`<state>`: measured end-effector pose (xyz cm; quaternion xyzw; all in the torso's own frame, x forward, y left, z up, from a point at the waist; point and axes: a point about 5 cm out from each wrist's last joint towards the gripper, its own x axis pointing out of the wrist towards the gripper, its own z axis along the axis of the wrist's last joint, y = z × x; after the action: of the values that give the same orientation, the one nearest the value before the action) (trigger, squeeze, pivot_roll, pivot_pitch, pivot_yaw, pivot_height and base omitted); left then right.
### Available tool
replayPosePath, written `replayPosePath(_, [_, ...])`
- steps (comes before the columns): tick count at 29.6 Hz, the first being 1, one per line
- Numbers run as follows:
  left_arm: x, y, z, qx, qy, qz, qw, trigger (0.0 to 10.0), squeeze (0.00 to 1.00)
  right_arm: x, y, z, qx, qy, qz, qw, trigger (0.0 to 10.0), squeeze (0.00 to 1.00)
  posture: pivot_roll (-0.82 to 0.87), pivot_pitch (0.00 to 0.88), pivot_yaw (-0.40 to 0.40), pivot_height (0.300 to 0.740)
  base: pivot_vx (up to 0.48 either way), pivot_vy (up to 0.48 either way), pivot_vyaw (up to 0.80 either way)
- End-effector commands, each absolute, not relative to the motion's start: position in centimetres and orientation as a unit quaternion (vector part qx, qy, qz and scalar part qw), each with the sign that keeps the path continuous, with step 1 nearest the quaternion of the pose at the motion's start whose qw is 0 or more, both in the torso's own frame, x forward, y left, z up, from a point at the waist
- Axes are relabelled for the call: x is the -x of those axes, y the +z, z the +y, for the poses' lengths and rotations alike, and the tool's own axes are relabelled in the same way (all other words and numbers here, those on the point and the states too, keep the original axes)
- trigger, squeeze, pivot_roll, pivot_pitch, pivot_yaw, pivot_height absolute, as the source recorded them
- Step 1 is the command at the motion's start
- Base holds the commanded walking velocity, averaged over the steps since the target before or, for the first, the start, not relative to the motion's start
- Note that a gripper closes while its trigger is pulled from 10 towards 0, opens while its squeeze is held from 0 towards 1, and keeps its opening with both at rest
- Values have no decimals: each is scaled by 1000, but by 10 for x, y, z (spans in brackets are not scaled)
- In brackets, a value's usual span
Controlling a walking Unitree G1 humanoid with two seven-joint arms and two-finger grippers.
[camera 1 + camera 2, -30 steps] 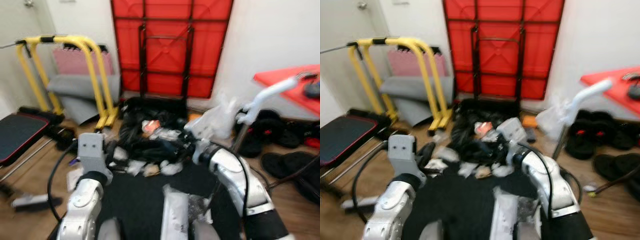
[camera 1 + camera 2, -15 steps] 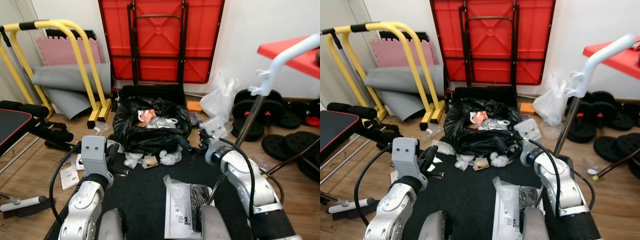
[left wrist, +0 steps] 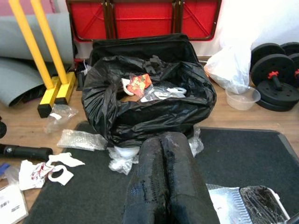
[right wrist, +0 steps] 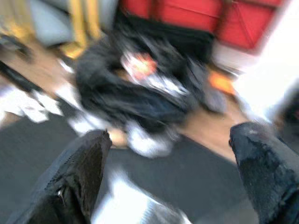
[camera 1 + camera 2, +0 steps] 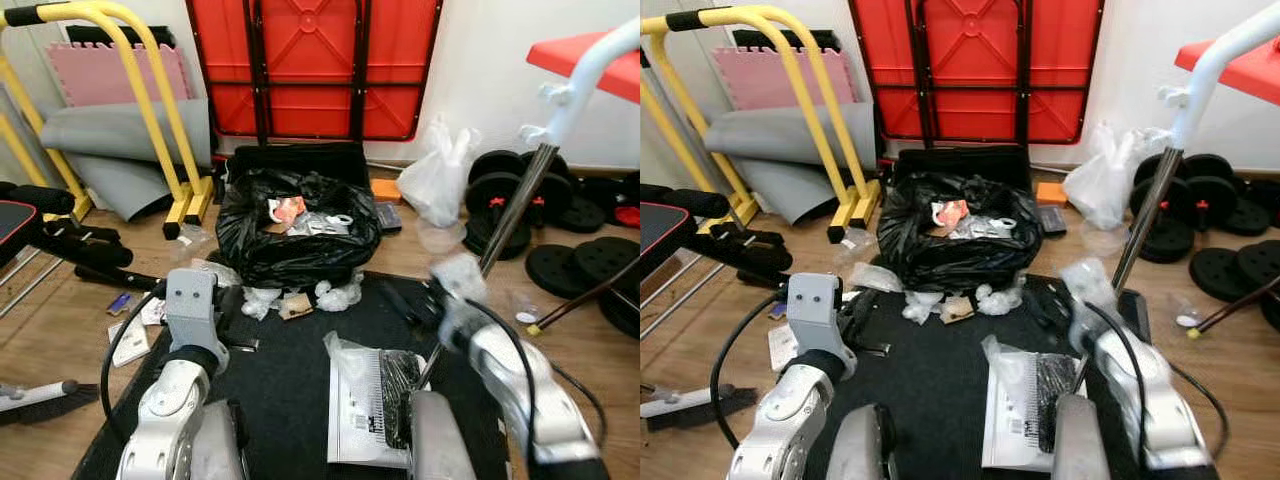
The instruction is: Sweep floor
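The robot faces litter point(image 5: 338, 294) on the floor point(image 5: 60, 340) near the black bag point(image 5: 296, 240). Left hand point(image 3: 164, 186) pinched empty, right hand point(image 4: 168, 172) wide. Brush point(image 5: 40, 398) lies far left; the right hand is moving down.

A black bin bag point(image 5: 297, 240) holds white scraps and one orange-red wrapper point(image 5: 288, 208). Behind it leans a bright red folded table point(image 5: 315, 65) with a dark frame. Yellow bars point(image 5: 150, 90) stand beside a pale pink foam mat point(image 5: 100, 72) and a grey rolled mat point(image 5: 120, 140). The floor mat point(image 5: 290, 380) is black, the floor point(image 5: 60, 340) brown wood. White crumpled paper point(image 5: 338, 294) lies around the bag. The weight plates point(image 5: 585, 265) are black, with red marks.
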<state>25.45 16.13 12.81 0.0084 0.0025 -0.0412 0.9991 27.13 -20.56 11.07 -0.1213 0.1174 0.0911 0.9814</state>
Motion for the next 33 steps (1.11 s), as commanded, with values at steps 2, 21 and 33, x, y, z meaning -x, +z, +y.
replayPosePath(2, [-251, 132, 143, -19, -155, -13, 988, 10000, 0, -267, 103, -230, 134, 22, 148, 979, 10000, 0, -174, 0, 1, 440, 0, 0, 0])
replayPosePath(21, [-243, 132, 115, -52, -288, -16, 956, 10000, 0, -305, 111, -227, 98, 20, 107, 989, 10000, 0, -165, 0, -8, 390, 0, 0, 0])
replayPosePath(33, [-243, 133, 115, -56, -296, -20, 953, 10000, 0, -321, 118, -215, 83, 42, 87, 992, 10000, 0, -154, 0, -10, 386, 0, 0, 0])
